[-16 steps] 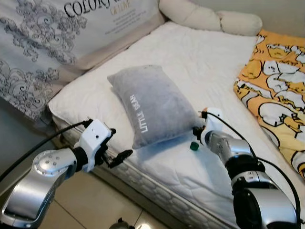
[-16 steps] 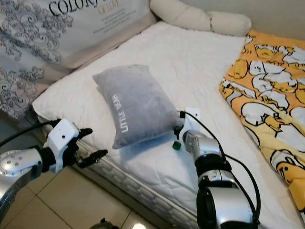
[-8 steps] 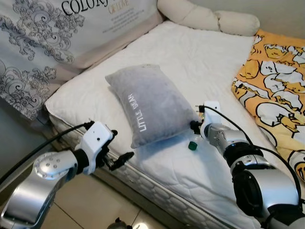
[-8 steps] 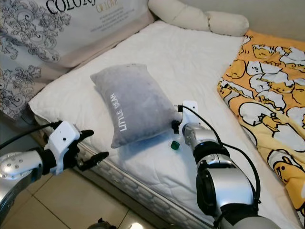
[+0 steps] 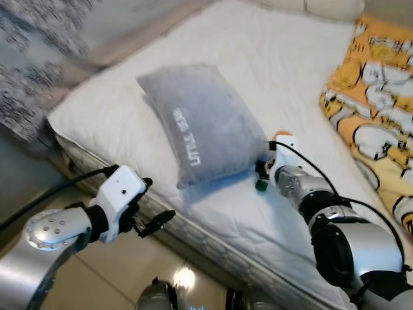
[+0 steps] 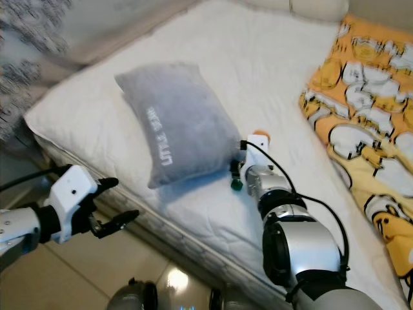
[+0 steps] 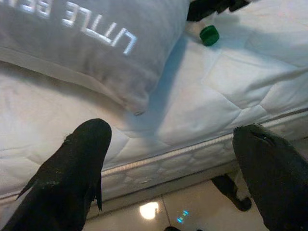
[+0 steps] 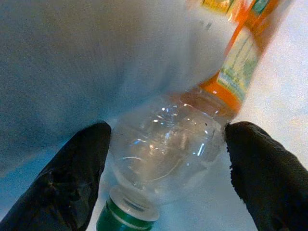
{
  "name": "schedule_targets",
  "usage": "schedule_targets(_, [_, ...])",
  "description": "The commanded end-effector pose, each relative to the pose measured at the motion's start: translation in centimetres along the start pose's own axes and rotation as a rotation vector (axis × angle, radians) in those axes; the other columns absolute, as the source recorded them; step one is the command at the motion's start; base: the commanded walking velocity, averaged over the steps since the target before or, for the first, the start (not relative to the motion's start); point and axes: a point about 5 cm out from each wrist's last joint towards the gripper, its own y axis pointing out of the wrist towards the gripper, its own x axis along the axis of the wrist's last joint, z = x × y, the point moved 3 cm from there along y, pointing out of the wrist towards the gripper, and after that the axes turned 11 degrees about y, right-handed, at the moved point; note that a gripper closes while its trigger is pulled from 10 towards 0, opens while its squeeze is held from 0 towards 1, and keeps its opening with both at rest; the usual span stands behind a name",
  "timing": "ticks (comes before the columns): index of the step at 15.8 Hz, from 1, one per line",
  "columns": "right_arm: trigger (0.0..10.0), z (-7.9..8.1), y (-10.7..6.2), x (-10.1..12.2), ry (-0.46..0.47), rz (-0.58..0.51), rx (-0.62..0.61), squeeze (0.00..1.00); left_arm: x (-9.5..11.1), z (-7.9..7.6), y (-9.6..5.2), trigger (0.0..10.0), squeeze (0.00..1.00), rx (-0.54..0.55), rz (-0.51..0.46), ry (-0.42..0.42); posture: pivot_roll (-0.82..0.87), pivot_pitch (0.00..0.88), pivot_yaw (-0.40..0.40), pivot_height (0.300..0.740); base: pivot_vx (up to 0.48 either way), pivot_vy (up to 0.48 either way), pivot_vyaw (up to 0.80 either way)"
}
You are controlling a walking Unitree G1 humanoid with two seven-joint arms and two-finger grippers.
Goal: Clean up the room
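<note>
Since the bottle (image 8: 173,144) lies between the spread fingers of the right gripper (image 8: 166,173), against the grey pillow (image 5: 200,123), it looks empty, light, crushable; grip its clear shoulder gently; left gripper (image 7: 178,168) gapes idle

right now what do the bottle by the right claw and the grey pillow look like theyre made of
The bottle looks like thin clear plastic: see-through, with glossy highlights, a green screw cap and an orange printed label. The right claw sits open around it. The grey pillow looks like soft plush fabric, probably a short-pile fleece: matte, fuzzy surface, white stitched or printed lettering, dented where it sags on the quilted mattress.
</note>
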Motion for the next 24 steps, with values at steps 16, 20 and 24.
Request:
schedule_targets(16, [0.0, -1.8, 0.1, -1.5, 0.362, 0.043, -0.057, 0.0, 0.5, -0.8, 0.7, 10.0, 0.0, 0.013, -0.013, -0.025, 0.16, 0.192, -0.028, 0.74, 0.0, 0.0, 0.0])
schedule_targets(20, [0.0, -2.6, 0.0, 0.2, 0.485, -0.035, -0.052, 0.0, 0.5, -0.8, 1.4, 10.0, 0.0, 0.038, -0.035, -0.045, 0.12, 0.118, -0.033, 0.74, 0.0, 0.0, 0.0])
schedule_targets(24, [1.0, -3.6, -1.0, 4.2, 0.362, -0.28, 0.009, 0.0, -0.2, 0.3, 2.6, 10.0, 0.0, 0.199, -0.04, -0.099, 0.04, 0.005, 0.004, 0.74, 0.0, 0.0, 0.0])
